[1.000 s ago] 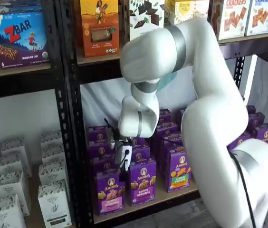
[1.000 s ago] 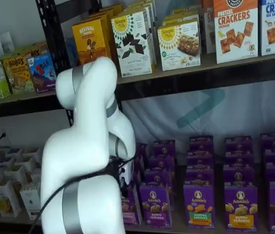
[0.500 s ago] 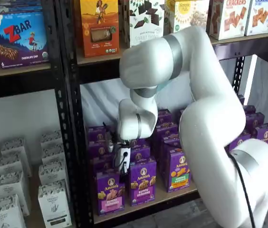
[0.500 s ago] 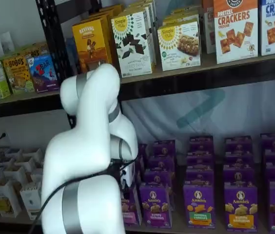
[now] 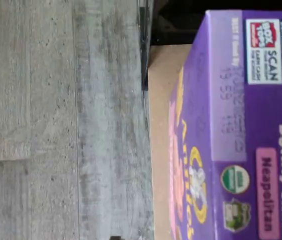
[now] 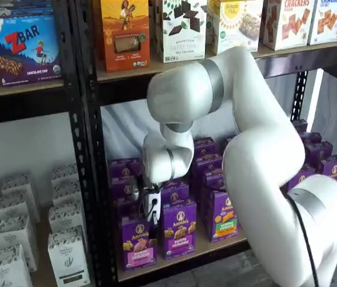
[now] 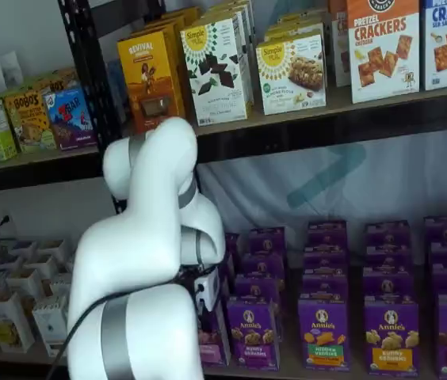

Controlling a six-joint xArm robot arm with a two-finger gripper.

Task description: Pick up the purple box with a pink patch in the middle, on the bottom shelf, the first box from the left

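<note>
Gripper [image 6: 152, 210] hangs low beside the purple box [image 6: 137, 243] at the front left end of the bottom shelf [image 6: 216, 243], its fingers hard to make out but jaws spread wide with nothing held; wrist view shows the box top close by.

Purple box [image 6: 137, 242] front and centre: deep purple card, round white logo, tan snack pictures, a pink band across the face. In the wrist view that purple box [image 5: 241, 130] shows yellow lettering, a pink "Neapolitan" tag, a green-and-white seal and a lighter lilac top panel. Its neighbour carton [image 6: 179, 230] is purple on purple; the next carton [image 6: 224, 215] has a green-and-orange label. Bottom shelf [image 5: 160, 140] is light tan wood; floor [image 5: 61, 120] is streaky grey. Robot arm [image 6: 264, 155] is white with grey bands.
</note>
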